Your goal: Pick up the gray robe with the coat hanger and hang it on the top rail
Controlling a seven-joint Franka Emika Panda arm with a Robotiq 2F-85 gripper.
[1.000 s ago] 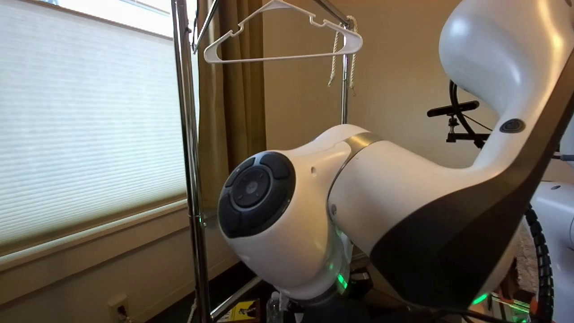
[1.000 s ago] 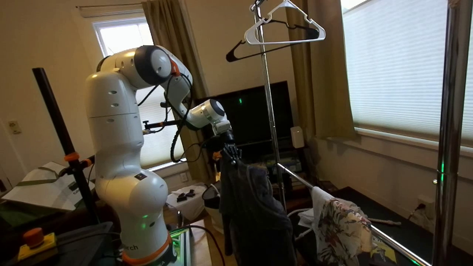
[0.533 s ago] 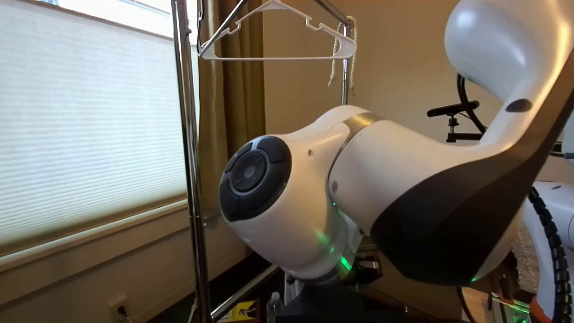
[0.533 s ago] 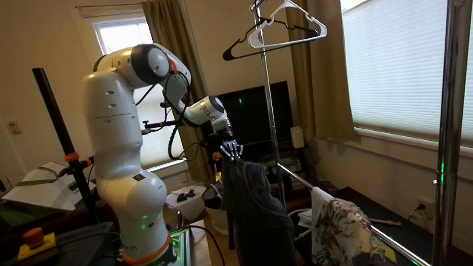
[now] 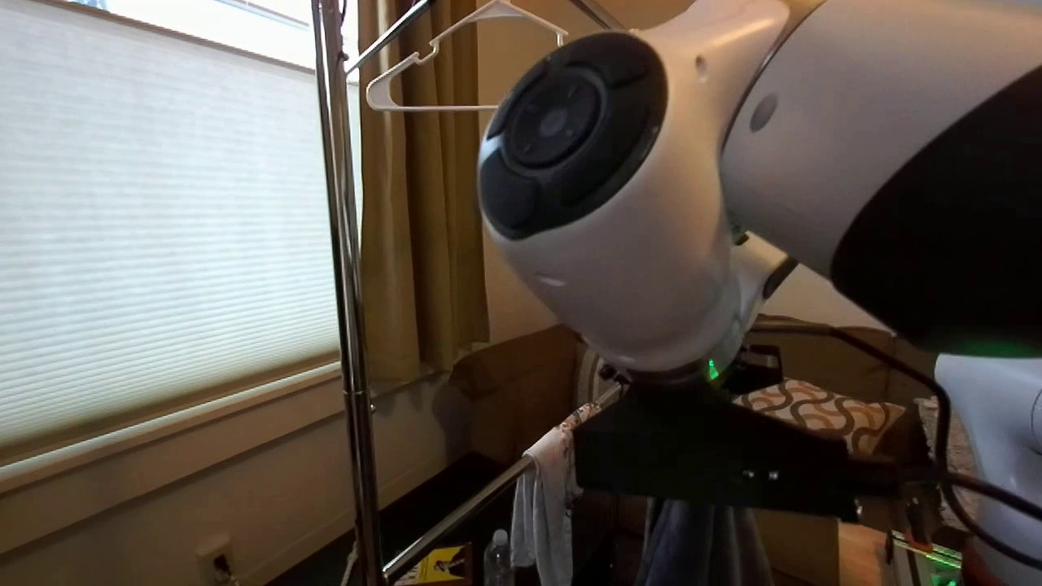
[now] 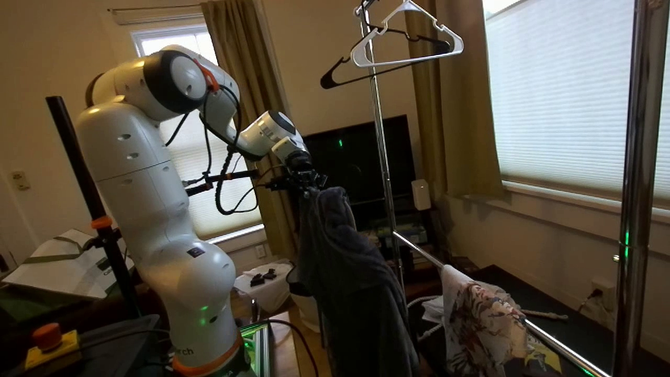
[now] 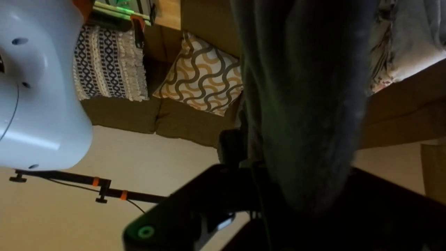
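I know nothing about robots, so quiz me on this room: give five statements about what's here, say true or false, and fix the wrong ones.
1. The gray robe hangs from the gripper. True.
2. Both hangers in view are white. False: there is a white hanger and a dark hanger.
3. A red button sits on a yellow box. True.
4. The floral cloth lies on the yellow box. False: the floral cloth is draped over a low metal bar.
5. The gray robe's whole length shows. False: the gray robe runs out of frame in every view.
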